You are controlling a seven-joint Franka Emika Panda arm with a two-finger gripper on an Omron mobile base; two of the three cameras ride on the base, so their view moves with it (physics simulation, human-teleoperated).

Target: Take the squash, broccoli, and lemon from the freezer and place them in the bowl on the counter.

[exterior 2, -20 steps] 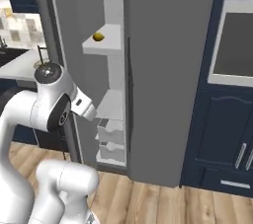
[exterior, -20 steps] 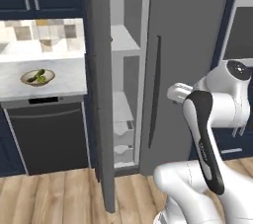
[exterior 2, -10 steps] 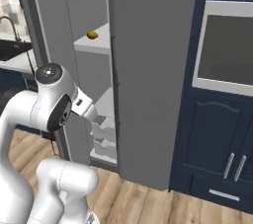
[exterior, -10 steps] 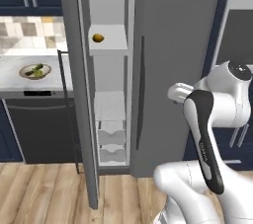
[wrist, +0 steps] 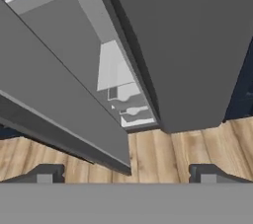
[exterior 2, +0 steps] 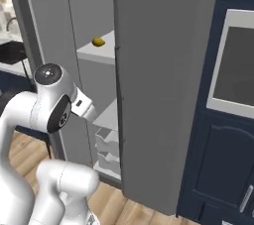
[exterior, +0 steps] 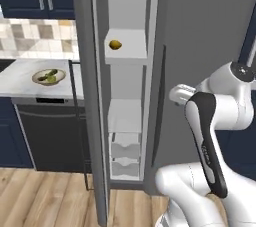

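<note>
1. Nearest, the gripper [wrist: 126, 173] hangs empty with its jaws spread wide, both dark tips set well apart at the bottom of the hand view. It points down across the wooden floor [wrist: 173, 149] toward the foot of the freezer [exterior: 127, 96]. It is judged ready for a reach and clear of every item.
2. Next, the freezer door [exterior: 90, 96] stands swung out to the left, leaving the narrow compartment exposed. This appears to be the reason the arm can face the shelves directly.
3. Inside, the lemon [exterior: 115, 45] sits alone on the upper white shelf, also visible in the right base view [exterior 2: 98, 42]. It is well above the gripper and apart from it.
4. Lower down, the white drawers [exterior: 125, 153] are stacked beneath an open middle bay. Their contents cannot be made out.
5. Farther left, the bowl [exterior: 48, 76] rests on the counter [exterior: 20, 83]. It holds green items, judged to be the squash and broccoli, too small to tell apart.
6. Judgement: only the lemon remains to be fetched.
</note>
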